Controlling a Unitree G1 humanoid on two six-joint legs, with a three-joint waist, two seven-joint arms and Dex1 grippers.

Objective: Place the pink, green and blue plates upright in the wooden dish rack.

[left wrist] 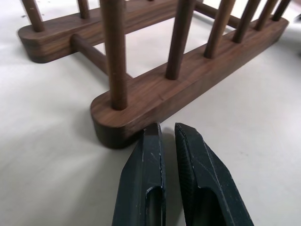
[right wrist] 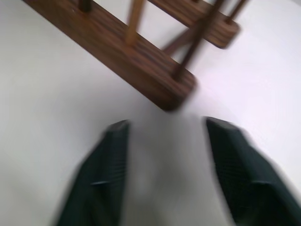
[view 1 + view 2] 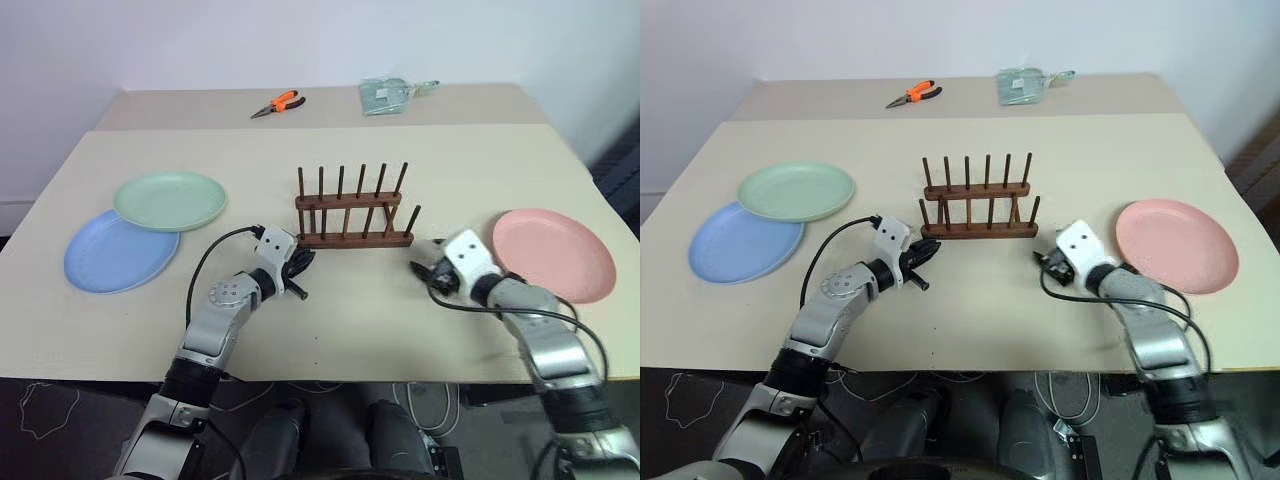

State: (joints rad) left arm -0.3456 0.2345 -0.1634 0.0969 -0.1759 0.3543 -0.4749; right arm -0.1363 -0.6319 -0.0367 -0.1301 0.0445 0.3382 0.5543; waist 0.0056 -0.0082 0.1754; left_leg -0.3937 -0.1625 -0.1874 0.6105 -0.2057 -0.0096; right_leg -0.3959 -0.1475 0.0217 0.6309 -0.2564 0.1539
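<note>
The wooden dish rack (image 3: 355, 218) stands empty at the table's middle, its pegs upright. A pink plate (image 3: 553, 253) lies flat to the right of it. On the left a green plate (image 3: 170, 200) rests flat, overlapping the edge of a blue plate (image 3: 118, 252). My left gripper (image 3: 302, 263) sits shut with nothing in it, right at the left end of the rack's near bar (image 1: 141, 106). My right gripper (image 2: 164, 129) is open and empty, low over the table just short of the right end of the rack's near bar (image 2: 171, 89).
Orange-handled pliers (image 3: 278, 103) and a clear plastic packet (image 3: 385, 95) lie on the far table section. Bare tabletop (image 3: 350, 320) lies between the rack and the near edge. Black cables loop from both wrists.
</note>
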